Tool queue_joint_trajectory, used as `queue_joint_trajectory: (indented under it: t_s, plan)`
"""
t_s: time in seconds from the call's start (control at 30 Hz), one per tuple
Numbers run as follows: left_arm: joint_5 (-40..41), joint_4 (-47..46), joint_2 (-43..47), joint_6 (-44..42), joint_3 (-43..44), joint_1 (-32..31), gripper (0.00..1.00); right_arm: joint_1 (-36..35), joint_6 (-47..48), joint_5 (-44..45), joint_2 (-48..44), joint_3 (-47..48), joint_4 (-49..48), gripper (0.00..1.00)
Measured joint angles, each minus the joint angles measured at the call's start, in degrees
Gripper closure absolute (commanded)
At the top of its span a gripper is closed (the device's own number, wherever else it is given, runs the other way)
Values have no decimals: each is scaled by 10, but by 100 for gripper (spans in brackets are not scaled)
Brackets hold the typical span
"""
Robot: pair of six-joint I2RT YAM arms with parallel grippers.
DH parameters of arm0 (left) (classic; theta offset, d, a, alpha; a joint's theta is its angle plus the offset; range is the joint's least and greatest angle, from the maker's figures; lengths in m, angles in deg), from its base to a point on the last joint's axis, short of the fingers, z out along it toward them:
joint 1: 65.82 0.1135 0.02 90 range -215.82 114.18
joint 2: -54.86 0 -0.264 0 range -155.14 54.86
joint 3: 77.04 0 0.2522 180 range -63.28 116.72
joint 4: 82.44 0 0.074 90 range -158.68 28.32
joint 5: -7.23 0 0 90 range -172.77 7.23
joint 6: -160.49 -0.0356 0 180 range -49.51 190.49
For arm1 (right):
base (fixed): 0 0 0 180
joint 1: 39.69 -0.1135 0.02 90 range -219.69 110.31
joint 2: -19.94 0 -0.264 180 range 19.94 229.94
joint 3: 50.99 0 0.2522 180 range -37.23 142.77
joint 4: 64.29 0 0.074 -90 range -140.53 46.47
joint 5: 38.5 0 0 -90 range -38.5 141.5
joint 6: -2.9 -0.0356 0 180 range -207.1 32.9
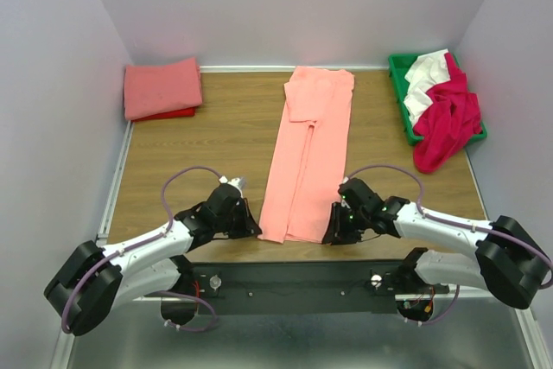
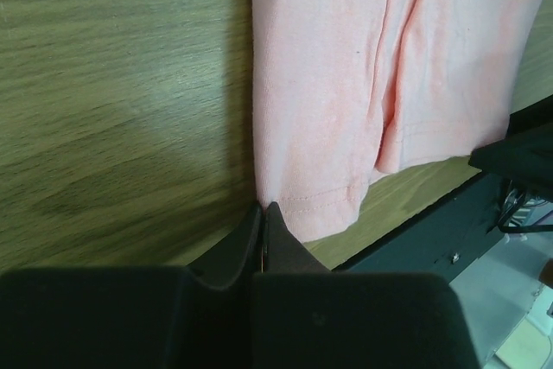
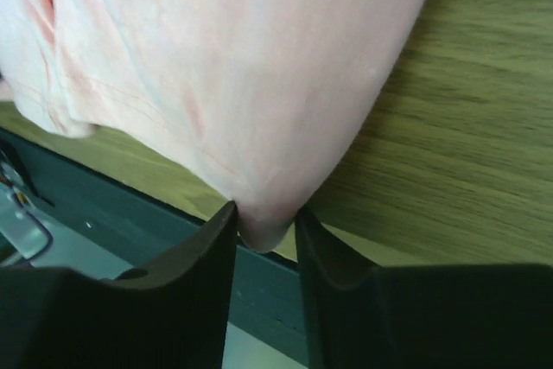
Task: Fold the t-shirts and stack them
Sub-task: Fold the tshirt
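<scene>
1. Right hand (image 3: 265, 213) is closing on the near right corner of the salmon shirt (image 1: 311, 153). A small bunch of cloth is between its two fingers, not yet pinched.
2. Left hand (image 2: 263, 206) is closed, its fingers pressed together just at the near left corner of the same shirt. Whether the hem is caught between them cannot be told, because the cloth there lies flat.
3. The salmon shirt is laid in the middle of the bench as a long narrow strip, with its sides turned in. It runs from the near edge toward the far wall.
4. Both near corners are being taken, it is judged, so that the hem end can be carried evenly over the far end, without a twist.
5. One folded stack (image 1: 162, 88) is kept in the far left corner, salmon on top and red beneath. This probably keeps the folding place free.
6. At the far right a green bin (image 1: 396, 65) is seen. A magenta shirt (image 1: 449, 123) and a white shirt (image 1: 425, 79) are heaped in it, not yet folded, and the magenta one hangs over its rim.
</scene>
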Motion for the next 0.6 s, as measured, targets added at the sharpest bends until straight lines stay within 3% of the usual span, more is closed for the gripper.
queue_joint_trajectory:
  t_s: [0.07, 0.13, 0.4, 0.6]
  plan:
    - [0, 0, 2, 1, 0, -1, 100, -3, 2, 0, 9, -2, 1, 77]
    - [-1, 0, 5, 2, 0, -2, 100, -4, 1, 1, 10, -4, 1, 100]
    - [-7, -3, 22, 0, 4, -3, 100, -6, 16, 15, 6, -3, 7, 99]
    - [-11, -20, -10, -18, 71, -3, 100, -7, 38, 61, 5, 41, 24, 99]
